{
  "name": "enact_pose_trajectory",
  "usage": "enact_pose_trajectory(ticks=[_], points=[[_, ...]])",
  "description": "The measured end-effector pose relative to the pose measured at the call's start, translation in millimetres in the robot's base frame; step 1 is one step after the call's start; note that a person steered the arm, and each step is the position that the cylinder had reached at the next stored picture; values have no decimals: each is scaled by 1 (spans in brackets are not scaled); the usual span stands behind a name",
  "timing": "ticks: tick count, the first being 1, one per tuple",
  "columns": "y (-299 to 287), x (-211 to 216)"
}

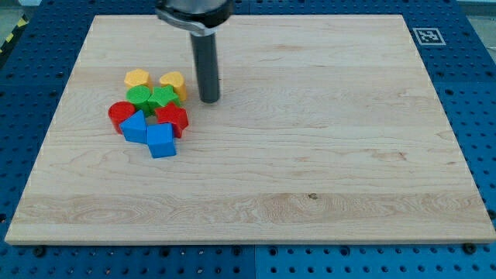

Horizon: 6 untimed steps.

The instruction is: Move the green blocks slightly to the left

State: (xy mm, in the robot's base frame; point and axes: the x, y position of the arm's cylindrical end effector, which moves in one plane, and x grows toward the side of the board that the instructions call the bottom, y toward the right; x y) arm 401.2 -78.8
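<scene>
Two green blocks sit in a tight cluster at the board's left: a round green block and a green star beside it on the right. My tip stands just right of the cluster, a small gap away from the green star and the yellow block. Around the greens lie a yellow hexagon-like block, a red round block, a red block, a blue triangle-like block and a blue block.
The wooden board lies on a blue perforated table. A black-and-white marker tag sits at the board's top right corner. The arm's dark head hangs over the board's top edge.
</scene>
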Motion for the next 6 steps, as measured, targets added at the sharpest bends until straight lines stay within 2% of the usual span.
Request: enact_pose_trajectory(ticks=[1,4,5,6], points=[[-30,0],[-67,0],[-23,0],[45,22]])
